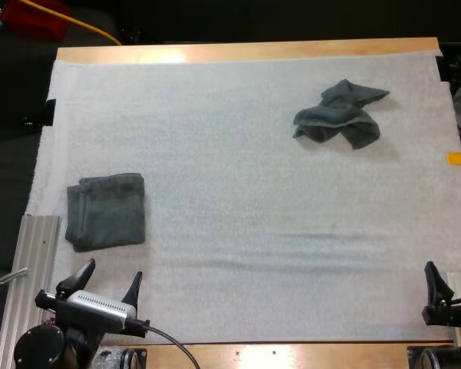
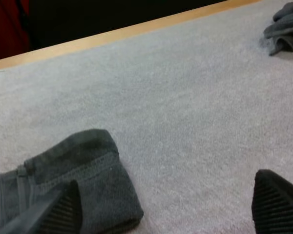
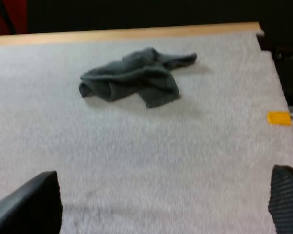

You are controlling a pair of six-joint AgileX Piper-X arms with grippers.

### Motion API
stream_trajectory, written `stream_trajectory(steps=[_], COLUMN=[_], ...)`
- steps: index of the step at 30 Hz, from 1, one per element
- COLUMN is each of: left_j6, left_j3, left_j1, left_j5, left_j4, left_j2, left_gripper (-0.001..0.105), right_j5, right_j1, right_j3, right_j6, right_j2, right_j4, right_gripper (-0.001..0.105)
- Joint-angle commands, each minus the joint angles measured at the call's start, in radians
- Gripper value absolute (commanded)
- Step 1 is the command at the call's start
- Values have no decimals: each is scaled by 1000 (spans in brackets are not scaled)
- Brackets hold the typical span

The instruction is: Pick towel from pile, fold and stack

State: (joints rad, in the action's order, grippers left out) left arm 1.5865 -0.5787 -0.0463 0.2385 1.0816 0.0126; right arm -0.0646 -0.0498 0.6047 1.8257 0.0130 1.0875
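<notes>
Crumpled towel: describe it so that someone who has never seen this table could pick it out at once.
On the white mat over the wooden table, go to the far right part as the high view shows it. The crumpled towel lies there alone, a dark grey-green heap. The folded towel at the near left is a flat square; this one is bunched and uneven.

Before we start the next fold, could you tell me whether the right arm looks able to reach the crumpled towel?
Probably yes: the right end effector is open, and only bare mat lies between it and the crumpled towel.
</notes>
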Motion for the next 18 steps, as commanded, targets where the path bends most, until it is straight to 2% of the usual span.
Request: stream_trajectory(steps=[1,6,18], left_j6=[2,10,10], left_j3=[9,47,50], left_j1=[5,5,5], left_j5=[5,6,13], left_j4=[-18,-30,-35], left_j2=[140,140,140], left_gripper=[69,69,69], right_j5=[-6,-5,0], right_j1=[4,4,4], right_j3=[-13,-57,-63], right_j6=[2,2,2], right_j2=[40,40,40], right_j4=[-15,-17,-30], right_gripper=[84,84,84])
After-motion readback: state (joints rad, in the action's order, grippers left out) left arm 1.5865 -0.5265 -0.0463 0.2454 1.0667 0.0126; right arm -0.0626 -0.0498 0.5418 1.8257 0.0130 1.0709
